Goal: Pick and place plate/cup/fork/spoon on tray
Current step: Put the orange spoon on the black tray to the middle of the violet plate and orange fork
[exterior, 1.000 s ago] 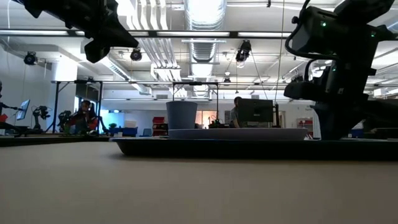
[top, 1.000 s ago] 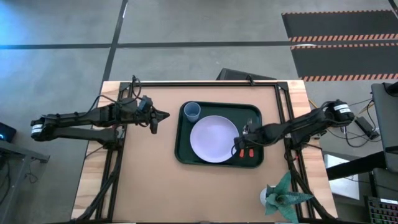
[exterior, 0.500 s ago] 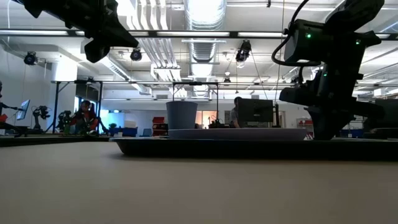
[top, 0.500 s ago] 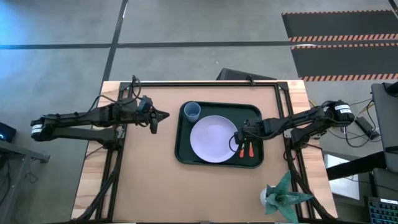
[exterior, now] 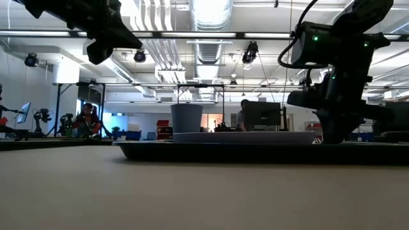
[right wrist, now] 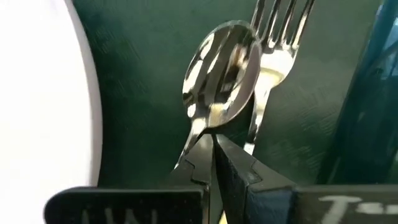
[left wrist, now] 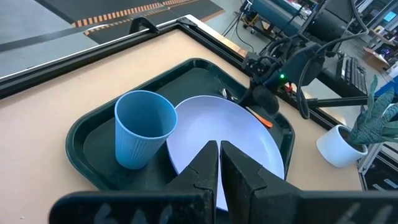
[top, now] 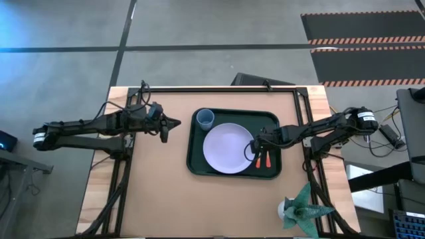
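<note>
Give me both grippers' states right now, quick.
Left gripper: shut, empty, hovering beside the tray.
Right gripper: shut, low over the spoon and fork on the tray.

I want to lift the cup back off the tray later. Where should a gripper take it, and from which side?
Probably by the rim, coming from above with one finger inside and one outside. The cup stands upright and open-mouthed in a corner of the tray, with the plate close beside it, so a sideways approach looks cramped. The left gripper is nearest.
</note>
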Robot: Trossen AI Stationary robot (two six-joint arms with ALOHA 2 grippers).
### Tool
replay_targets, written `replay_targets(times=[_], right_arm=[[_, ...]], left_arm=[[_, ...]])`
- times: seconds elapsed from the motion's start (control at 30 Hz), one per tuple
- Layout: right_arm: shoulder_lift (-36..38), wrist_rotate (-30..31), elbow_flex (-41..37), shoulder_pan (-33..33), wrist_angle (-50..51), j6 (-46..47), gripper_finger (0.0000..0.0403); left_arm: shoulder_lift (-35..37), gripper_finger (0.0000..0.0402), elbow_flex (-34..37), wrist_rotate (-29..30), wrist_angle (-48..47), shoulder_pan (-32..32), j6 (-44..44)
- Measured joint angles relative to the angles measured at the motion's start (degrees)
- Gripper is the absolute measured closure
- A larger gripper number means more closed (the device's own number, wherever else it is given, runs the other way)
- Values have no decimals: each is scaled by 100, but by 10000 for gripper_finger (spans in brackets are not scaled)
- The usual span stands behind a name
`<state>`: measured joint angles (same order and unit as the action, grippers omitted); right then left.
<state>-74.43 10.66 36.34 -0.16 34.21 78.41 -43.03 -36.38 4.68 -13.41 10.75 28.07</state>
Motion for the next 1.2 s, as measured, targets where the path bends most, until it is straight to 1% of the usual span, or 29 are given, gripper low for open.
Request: replay_targets(times=[0.27,0.43,0.67,0.83,1.0,1.2], right_arm=[[0,-5,0,0,-18,26,394],[2,288,0,0,-21,105,394],[2,235,0,32,-24,120,394],[2,-61,0,179,1,217,394],[-63,-21,0,331,0,468,394],[-373,12,11,335,-112,570,394]], left_arm=[[3,402,0,0,1,1,-2],[0,402,0,1,4,1,-2],[0,402,0,1,10,-1,-3],[0,402,0,1,9,0,-2],[0,402,0,1,12,-1,-4],[-4,402,2,1,40,1,-8]])
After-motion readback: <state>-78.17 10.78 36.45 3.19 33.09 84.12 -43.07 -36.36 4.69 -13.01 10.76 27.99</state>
